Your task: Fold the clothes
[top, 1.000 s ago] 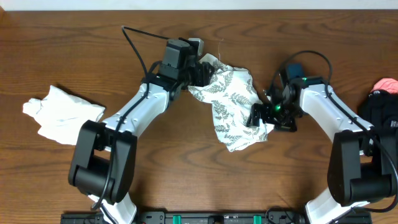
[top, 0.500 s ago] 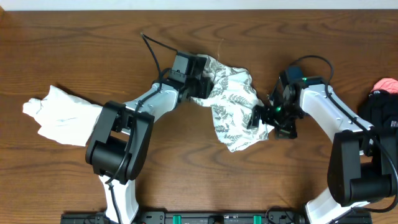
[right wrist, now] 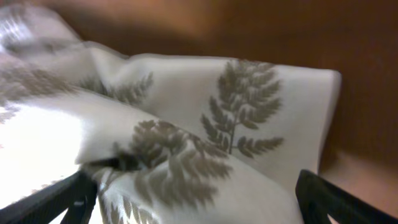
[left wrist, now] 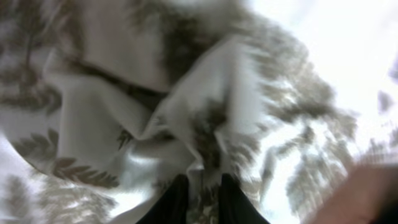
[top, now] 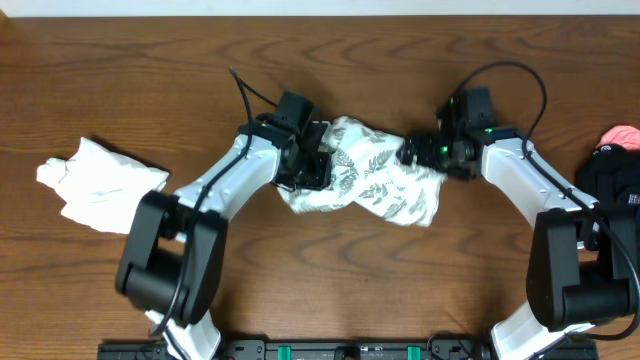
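Your left gripper (left wrist: 198, 186): jaws narrow, pinching a fold of the cream-white fern-print fabric garment (top: 385, 185). Your right gripper (right wrist: 196, 186): jaws wide, the same cloth lying between them. The garment sits bunched mid-table between the arms. Crumpled plain white cloth (top: 95, 185) far left, black garment (top: 610, 185) at the right edge.
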Action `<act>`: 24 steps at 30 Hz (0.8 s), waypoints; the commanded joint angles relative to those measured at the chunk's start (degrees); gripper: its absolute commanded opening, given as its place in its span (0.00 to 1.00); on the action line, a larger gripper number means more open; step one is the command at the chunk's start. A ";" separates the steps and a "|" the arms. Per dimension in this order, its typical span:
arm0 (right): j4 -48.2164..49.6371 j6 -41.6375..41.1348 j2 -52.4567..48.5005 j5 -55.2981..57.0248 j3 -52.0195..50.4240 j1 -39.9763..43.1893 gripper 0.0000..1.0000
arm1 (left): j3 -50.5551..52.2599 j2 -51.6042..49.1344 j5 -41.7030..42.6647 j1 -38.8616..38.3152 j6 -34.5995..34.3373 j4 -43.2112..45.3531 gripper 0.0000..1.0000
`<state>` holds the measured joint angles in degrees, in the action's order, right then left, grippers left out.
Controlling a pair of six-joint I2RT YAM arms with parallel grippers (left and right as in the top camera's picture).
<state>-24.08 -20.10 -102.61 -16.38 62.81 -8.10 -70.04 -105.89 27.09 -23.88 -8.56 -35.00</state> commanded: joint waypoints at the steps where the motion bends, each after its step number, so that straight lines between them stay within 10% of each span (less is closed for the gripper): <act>1: 6.21 8.68 -0.15 -0.59 0.07 0.59 0.99 | -0.33 2.64 0.87 -1.62 0.83 -2.51 0.19; 24: -13.31 10.51 -3.15 -13.42 3.72 10.47 0.99 | -0.31 6.60 -2.29 -1.88 0.85 8.83 0.24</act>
<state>-37.74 -10.96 -103.20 -28.47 67.37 3.46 -70.08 -97.45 26.52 -25.61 -8.51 -26.48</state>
